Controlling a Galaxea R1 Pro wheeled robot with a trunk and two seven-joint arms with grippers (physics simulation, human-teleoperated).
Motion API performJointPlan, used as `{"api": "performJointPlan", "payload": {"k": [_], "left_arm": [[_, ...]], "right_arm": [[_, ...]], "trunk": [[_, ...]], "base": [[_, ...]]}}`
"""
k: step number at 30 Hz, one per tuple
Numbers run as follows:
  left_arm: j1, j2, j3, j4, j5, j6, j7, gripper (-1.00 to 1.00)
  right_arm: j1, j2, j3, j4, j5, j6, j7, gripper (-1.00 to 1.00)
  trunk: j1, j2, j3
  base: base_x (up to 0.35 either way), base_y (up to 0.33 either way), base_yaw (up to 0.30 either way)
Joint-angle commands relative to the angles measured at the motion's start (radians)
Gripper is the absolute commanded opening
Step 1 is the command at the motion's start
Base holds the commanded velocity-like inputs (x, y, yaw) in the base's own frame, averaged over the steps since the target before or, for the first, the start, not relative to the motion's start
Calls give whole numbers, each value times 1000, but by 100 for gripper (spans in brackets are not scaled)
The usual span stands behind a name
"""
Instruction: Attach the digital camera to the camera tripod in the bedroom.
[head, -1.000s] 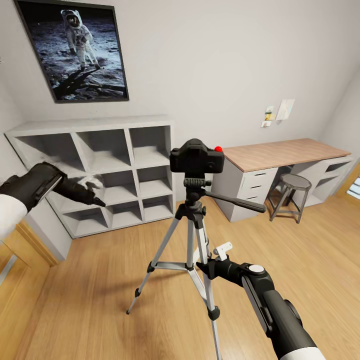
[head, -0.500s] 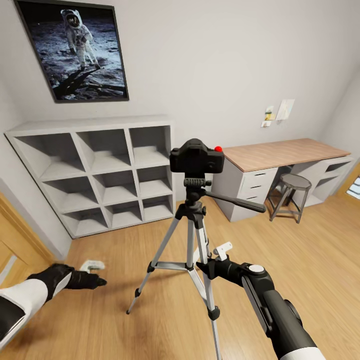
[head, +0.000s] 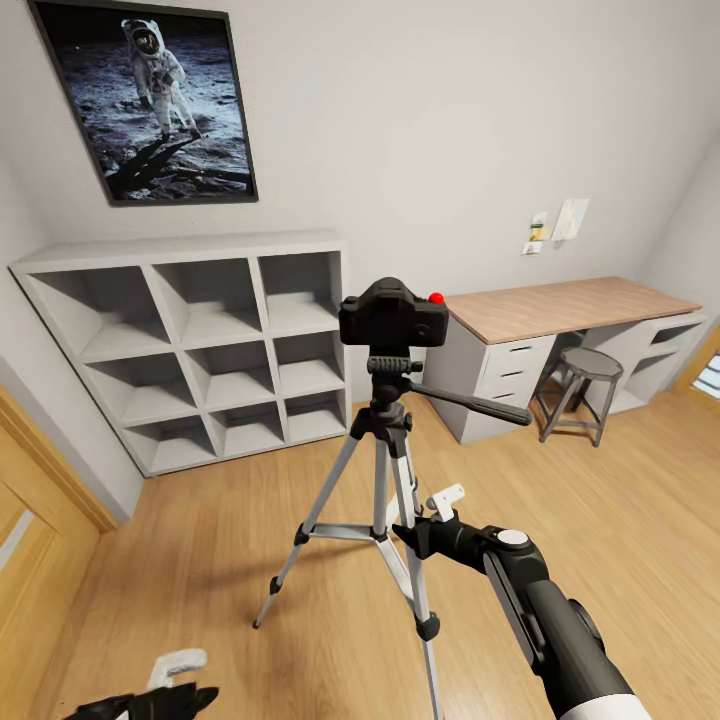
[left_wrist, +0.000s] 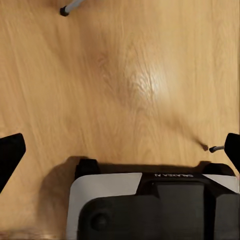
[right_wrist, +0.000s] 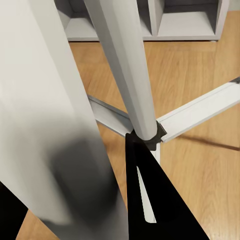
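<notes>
Where digital camera (head: 392, 313) tops camera tripod (head: 385, 480).

You see the black digital camera (head: 392, 313), red mark on top, sitting upright on the camera tripod (head: 385, 470). The tripod's silver legs are spread on the bedroom's light plank floor (head: 230, 560), its pan handle angled rightward.

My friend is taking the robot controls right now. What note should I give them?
Left gripper: open, empty, low over the wooden floor.
Right gripper: against a leg of the camera tripod; can't tell if it is open or shut.
Digital camera: sits upright on the tripod's head, in the bedroom.
Done: camera looks mounted.
Left: probably just check it holds, and ease the right arm off the tripod without knocking it.
</notes>
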Motion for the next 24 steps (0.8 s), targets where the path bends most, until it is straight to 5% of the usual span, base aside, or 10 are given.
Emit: {"api": "performJointPlan", "payload": {"k": [1, 9, 12, 19, 21, 22, 24], "left_arm": [[17, -8, -1, 0, 14, -5, -3, 100], [109, -88, -1, 0, 16, -68, 34, 100], [125, -115, -1, 0, 14, -67, 116, 100], [158, -186, 5, 0, 34, -44, 475, 100], [164, -196, 7, 0, 51, -41, 516, 100], [169, -201, 8, 0, 80, -40, 542, 100], [174, -207, 9, 0, 149, -40, 565, 100]], "right_arm": [[-1, 0, -2, 10, 39, 26, 7, -100], [-1, 0, 1, 9, 40, 26, 7, -100], [-1, 0, 1, 8, 41, 26, 7, -100], [-1, 0, -1, 7, 40, 28, 7, -100], [-1, 0, -2, 7, 40, 28, 7, -100], [-1, -1, -2, 7, 40, 28, 7, 100], [-1, -1, -2, 7, 40, 28, 7, 100]], "trunk": [[1, -2, -2], [1, -2, -2], [1, -2, -2], [1, -2, -2], [1, -2, -2], [1, -2, -2], [1, -2, -2]], "base": [[0, 0, 0], [0, 0, 0], [0, 0, 0], [0, 0, 0], [0, 0, 0], [0, 0, 0], [0, 0, 0]]}}
